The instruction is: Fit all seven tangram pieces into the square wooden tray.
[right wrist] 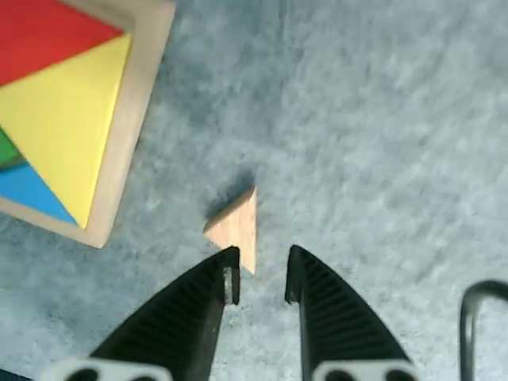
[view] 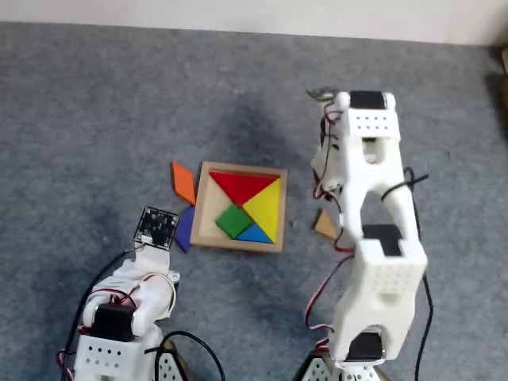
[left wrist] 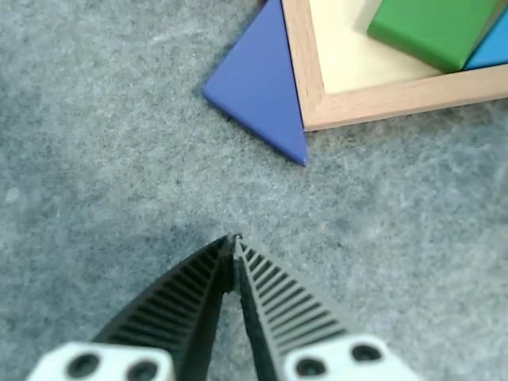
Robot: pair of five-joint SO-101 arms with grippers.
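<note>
**On the carpet: four pieces seated, three left to go**

From the high camera, I count four pieces inside the tray: the red triangle, the yellow triangle, the green square and the light blue triangle. The strip along the tray's left side is bare wood. Three pieces lie outside on the grey carpet. The orange parallelogram is just beside the tray's left wall. The dark blue triangle is below it, by the same wall. The plain wooden triangle lies apart from the tray on its right, close beside my right arm. I judge the job a little over half done, with the bare strip waiting for those three.

At the left wrist, my left claw is pressed together with nothing in it, its tips over bare carpet. The dark blue triangle lies ahead of it, one edge touching the tray's outer wall. The green square sits across the bare strip from that wall.

At the right wrist, my right claw is spread. The wooden triangle's nearest corner pokes between the tips, closer to one finger, and I cannot tell whether it touches. Nothing is pinched yet. The tray's corner, with the yellow and red triangles, sits apart from this piece.
</note>
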